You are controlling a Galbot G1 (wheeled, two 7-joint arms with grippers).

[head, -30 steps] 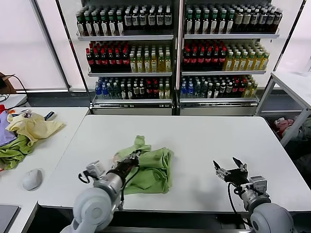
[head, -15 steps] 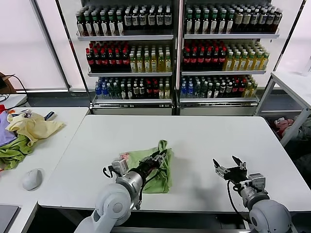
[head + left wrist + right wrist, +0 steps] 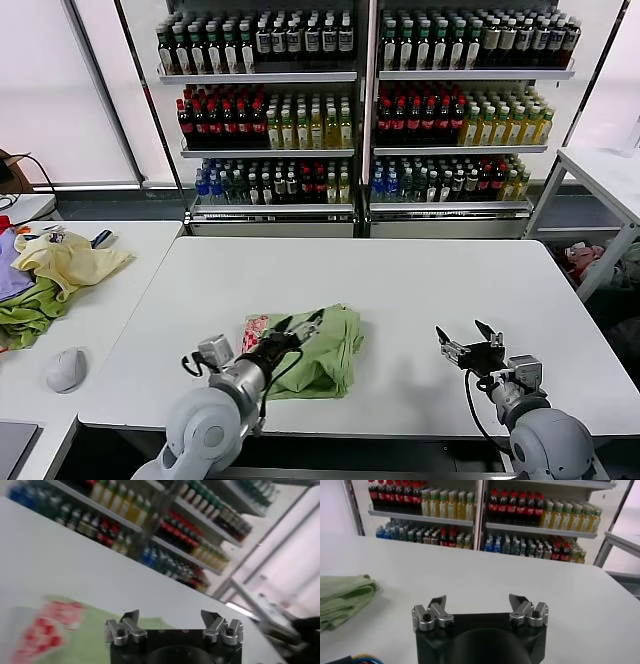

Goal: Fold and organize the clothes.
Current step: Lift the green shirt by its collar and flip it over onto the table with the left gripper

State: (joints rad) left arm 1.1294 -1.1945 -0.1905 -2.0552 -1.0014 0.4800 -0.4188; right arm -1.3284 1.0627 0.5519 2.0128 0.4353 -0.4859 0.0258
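white table (image 3: 420, 290), bottle shelves (image 3: 360, 110), mouse (image 3: 66, 369)

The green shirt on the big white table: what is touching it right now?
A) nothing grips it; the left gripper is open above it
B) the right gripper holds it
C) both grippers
A: the left gripper is open over the green shirt; the right gripper is open, apart from it.

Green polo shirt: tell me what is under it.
The green polo shirt lies folded on the white table. Its lower layers and the table beneath are hidden. The open left gripper hovers over it.
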